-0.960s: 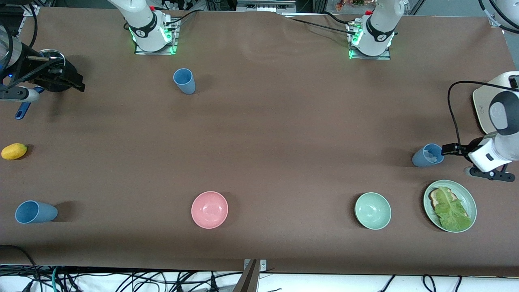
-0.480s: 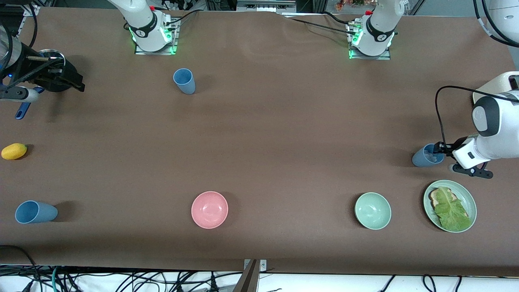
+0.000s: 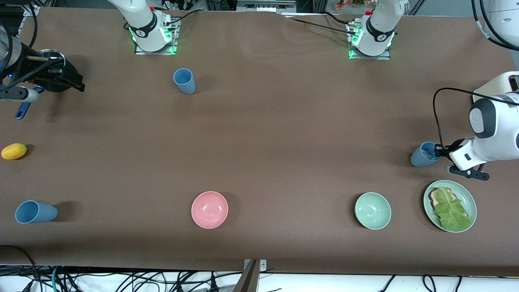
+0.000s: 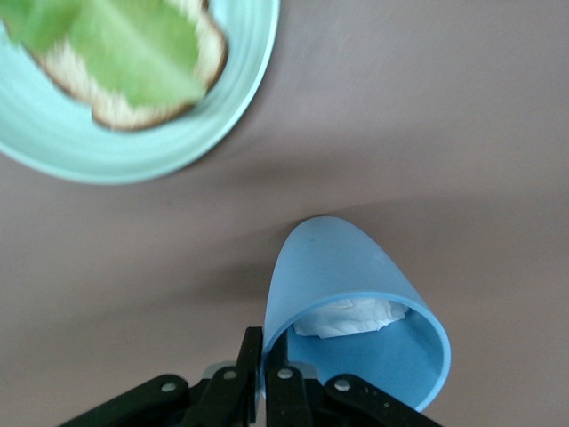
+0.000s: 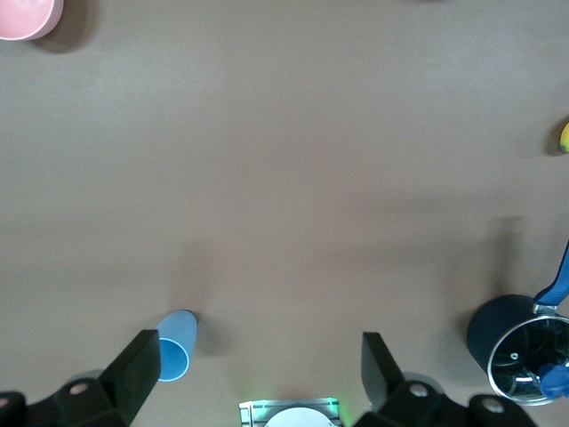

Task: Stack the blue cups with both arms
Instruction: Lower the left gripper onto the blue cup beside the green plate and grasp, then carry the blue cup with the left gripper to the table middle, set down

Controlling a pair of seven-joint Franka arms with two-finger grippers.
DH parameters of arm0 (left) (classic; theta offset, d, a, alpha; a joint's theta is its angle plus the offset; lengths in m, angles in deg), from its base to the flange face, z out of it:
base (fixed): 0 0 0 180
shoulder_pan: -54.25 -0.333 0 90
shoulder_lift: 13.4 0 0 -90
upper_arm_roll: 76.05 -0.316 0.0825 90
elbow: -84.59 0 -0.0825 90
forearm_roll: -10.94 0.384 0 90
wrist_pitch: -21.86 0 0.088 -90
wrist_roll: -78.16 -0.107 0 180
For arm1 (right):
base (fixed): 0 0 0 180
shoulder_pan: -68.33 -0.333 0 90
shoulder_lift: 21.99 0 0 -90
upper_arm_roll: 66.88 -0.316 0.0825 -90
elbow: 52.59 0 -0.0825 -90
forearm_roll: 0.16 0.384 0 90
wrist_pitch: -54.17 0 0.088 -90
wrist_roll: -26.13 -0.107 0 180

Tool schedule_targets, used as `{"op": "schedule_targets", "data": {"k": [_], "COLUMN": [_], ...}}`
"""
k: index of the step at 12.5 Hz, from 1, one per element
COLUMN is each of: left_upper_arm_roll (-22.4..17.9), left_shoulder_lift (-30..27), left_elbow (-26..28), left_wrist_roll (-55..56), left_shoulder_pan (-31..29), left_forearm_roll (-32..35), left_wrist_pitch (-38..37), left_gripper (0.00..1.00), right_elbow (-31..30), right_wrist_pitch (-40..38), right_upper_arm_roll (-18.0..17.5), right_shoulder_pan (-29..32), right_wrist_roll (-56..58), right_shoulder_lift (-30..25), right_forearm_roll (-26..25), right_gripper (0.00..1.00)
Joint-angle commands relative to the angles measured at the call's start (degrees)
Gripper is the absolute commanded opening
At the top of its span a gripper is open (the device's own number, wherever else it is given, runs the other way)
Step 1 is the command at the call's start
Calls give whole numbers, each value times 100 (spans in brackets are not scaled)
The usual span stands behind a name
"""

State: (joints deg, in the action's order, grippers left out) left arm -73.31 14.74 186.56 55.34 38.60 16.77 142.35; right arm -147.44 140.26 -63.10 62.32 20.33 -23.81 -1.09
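I see three blue cups. The gripped cup (image 3: 421,155), middle right of the front frame, has the left gripper (image 3: 437,151) clamped on its rim: in the left wrist view the fingers (image 4: 252,356) pinch the wall of that cup (image 4: 351,307), which is tilted and has crumpled white paper (image 4: 348,318) inside. Just below it in the front frame sits a green plate (image 3: 469,199) with bread and lettuce (image 3: 450,210).

The second cup (image 3: 185,81) stands in the upper left-centre of the front frame, below the right arm's base; it also shows in the right wrist view (image 5: 174,344). The third cup (image 3: 34,212) is in the lower left corner.

The right gripper (image 3: 75,84) waits at the upper left edge over the black pot (image 3: 52,59), fingers (image 5: 135,369) spread wide apart, holding nothing.

Other items: pink bowl (image 3: 209,209) lower centre, pale-green bowl (image 3: 372,210) lower right, a yellow fruit (image 3: 13,151) at the left edge.
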Motion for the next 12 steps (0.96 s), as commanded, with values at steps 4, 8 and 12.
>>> {"op": "schedule_targets", "data": {"k": [4, 8, 12], "left_upper_arm_roll": [1306, 1369, 1352], "left_shoulder_lift": [-99, 85, 436], "left_elbow": [-1100, -1073, -1100], "left_wrist_roll": [2092, 3880, 5195], "left_shoulder_pan": [674, 2115, 3188], "left_forearm_roll": [-80, -938, -1567], "left_wrist_pitch": [-1414, -1485, -812], "left_gripper": [0, 0, 0], "right_elbow": [134, 134, 125], "right_wrist_pitch": [-119, -119, -119], "right_upper_arm_roll": [-1, -10, -10], "right_shoulder_pan": [30, 30, 30], "right_wrist_roll": [8, 17, 17], "right_shoulder_lift": [50, 50, 50], "right_forearm_roll": [76, 84, 76], "right_gripper": [100, 100, 100]}}
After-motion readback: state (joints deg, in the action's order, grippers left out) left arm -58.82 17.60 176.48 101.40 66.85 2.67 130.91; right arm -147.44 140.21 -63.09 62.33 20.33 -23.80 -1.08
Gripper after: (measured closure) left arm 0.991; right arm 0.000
